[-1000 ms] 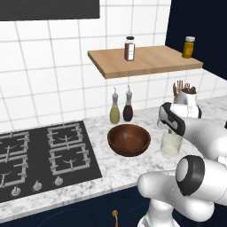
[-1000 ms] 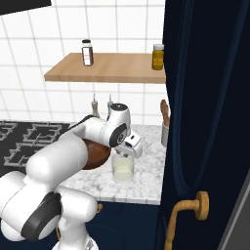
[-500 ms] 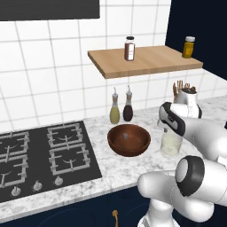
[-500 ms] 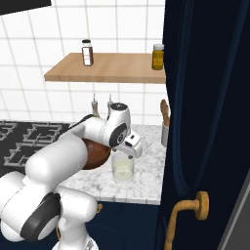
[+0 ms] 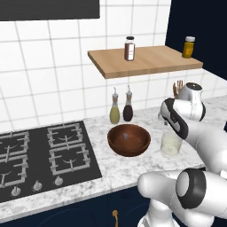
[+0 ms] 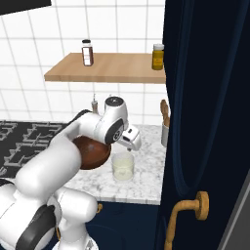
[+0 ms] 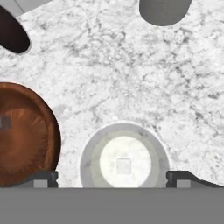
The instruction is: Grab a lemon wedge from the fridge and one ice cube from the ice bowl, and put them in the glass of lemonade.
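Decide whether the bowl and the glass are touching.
Apart. In the hand view, a strip of bare marble counter shows between the bowl rim and the glass rim; the left base view shows the same gap.

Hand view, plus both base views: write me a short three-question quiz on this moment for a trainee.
1. True or false: the end effector has its jaws shut.
2. What sits directly under the end effector? A) ice bowl B) glass of lemonade C) hob
3. Name the small pale square thing seen in the liquid from above.

Key: 1 false, the fingertips stand wide apart, one on either side of the glass. 2 B. 3 the ice cube.
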Robot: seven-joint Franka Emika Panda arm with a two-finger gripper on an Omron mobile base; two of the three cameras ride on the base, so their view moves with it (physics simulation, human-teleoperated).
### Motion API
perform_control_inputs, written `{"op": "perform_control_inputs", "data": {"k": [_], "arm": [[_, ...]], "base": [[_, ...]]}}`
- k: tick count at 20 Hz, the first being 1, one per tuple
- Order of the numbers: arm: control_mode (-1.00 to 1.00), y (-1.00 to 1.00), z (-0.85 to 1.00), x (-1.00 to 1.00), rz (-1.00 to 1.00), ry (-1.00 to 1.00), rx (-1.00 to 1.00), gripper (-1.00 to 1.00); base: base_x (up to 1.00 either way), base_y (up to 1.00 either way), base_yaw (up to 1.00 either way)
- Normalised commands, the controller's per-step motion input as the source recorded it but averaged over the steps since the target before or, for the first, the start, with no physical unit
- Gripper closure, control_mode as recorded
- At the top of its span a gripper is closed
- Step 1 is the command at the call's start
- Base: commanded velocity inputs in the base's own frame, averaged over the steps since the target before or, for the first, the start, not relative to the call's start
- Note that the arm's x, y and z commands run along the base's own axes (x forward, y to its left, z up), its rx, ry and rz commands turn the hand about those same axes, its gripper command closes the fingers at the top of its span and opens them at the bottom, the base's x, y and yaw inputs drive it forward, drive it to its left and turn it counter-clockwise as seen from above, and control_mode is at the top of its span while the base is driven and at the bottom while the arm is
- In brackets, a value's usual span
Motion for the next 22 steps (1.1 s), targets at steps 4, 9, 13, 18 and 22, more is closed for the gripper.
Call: {"op": "perform_control_inputs", "data": {"k": [4,9,13,18,22], "arm": [[-1.0,0.04,0.09,-0.01,0.0,-0.12,0.0,-1.0],[-1.0,0.14,0.03,-0.41,0.0,-0.02,0.0,-1.0],[-1.0,0.27,0.01,-0.81,0.0,0.0,0.01,-1.0],[-1.0,0.26,0.56,-0.82,0.0,0.0,0.02,-1.0],[-1.0,0.5,1.0,-0.26,0.0,0.0,0.0,-1.0]], "base": [[0.0,0.0,0.0],[0.0,0.0,0.0],[0.0,0.0,0.0],[0.0,0.0,0.0],[0.0,0.0,0.0]]}}
